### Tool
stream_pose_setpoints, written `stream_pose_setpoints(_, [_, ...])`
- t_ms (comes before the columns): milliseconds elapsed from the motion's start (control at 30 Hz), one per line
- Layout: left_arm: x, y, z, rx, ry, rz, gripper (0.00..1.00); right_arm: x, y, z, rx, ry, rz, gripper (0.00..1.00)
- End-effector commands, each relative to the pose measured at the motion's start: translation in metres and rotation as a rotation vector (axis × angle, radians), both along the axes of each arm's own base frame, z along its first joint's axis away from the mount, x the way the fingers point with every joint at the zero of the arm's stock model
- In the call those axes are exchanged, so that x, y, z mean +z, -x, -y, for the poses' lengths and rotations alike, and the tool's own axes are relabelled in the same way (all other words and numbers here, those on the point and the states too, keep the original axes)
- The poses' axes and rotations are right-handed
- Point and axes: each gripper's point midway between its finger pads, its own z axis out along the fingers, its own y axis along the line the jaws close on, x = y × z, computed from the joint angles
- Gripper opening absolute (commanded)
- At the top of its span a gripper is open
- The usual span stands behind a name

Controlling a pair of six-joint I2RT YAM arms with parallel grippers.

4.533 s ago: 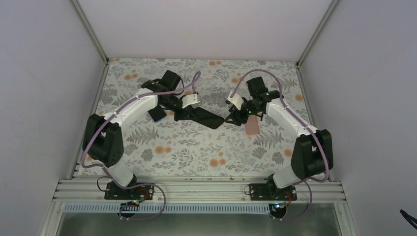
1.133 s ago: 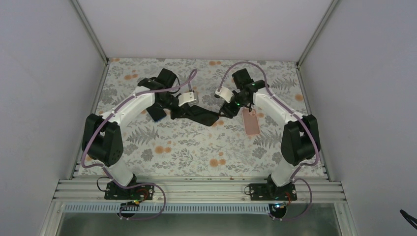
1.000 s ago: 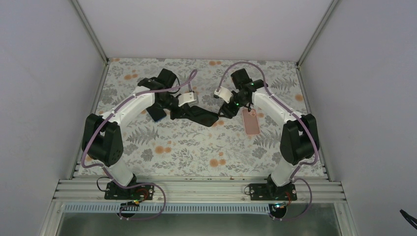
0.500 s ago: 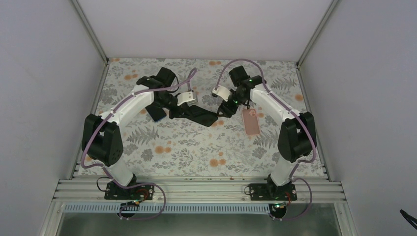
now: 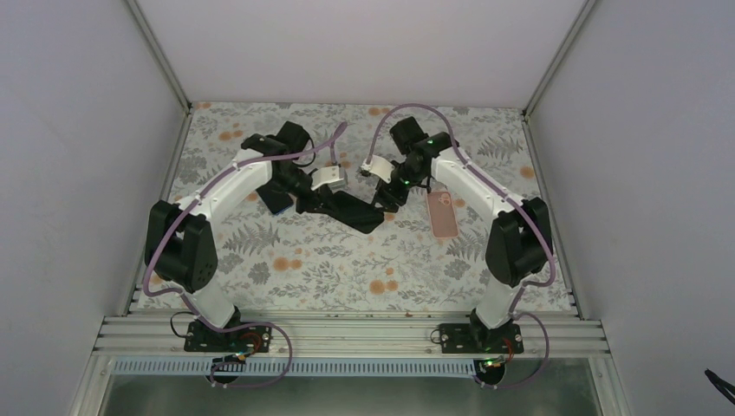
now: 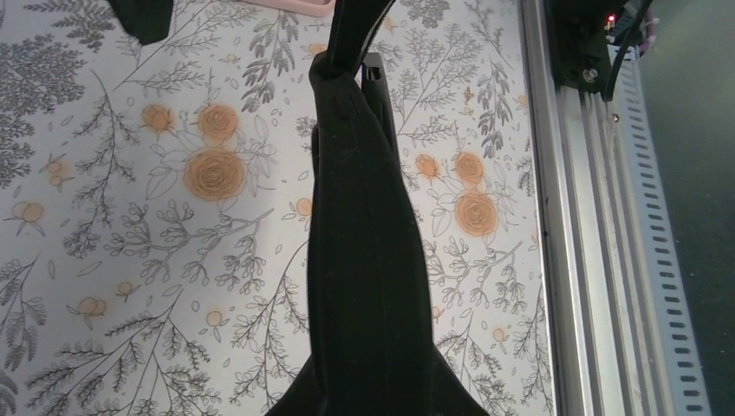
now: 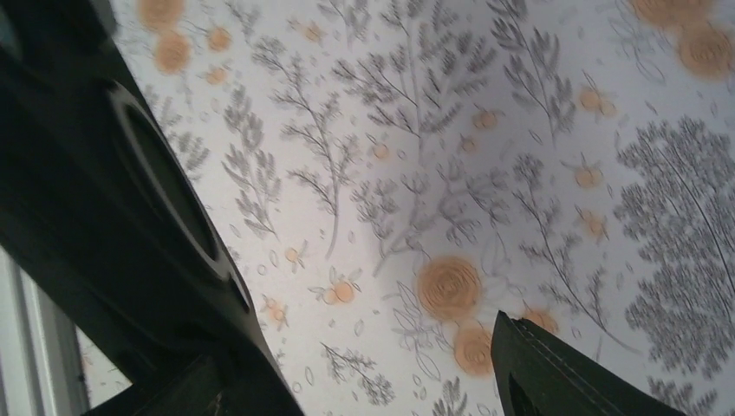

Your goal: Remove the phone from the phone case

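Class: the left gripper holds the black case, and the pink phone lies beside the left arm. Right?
No. The top external view shows the pink phone beside the right arm; the left gripper does hold the black case.

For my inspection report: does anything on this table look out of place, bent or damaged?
No, the black phone case held by the left gripper looks normal.

I've got the left arm reaching forward and bent inward, its left gripper [image 5: 317, 204] clamped tight. The right arm mirrors it with the wrist tipped down. The right gripper [image 5: 386, 197] sits just to the right of that pincer, its fingers [image 7: 555, 373] spread (quite wide).
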Motion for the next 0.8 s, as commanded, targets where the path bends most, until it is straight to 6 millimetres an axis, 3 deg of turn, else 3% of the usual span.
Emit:
stream_pose_setpoints(0, [0.052,0.022,0.040,-0.157,0.288,0.020,0.02,0.044,0.011,-0.063,0.170,-0.286,-0.010,0.73])
stream_pose_setpoints(167, [0.055,0.003,0.038,-0.084,0.246,0.126,0.02,0.047,0.068,-0.065,0.393,-0.410,-0.285,0.73])
stream_pose_setpoints(300, [0.071,-0.009,0.034,-0.035,0.248,0.217,0.02,0.033,0.094,-0.071,0.450,-0.454,-0.377,0.72])
stream_pose_setpoints(567, [0.069,-0.032,0.027,0.065,0.184,0.372,0.02,0.038,0.126,-0.090,0.517,-0.483,-0.442,0.66])
stream_pose_setpoints(767, [0.074,-0.040,0.030,0.087,0.195,0.448,0.02,0.042,0.148,-0.103,0.551,-0.485,-0.495,0.50])
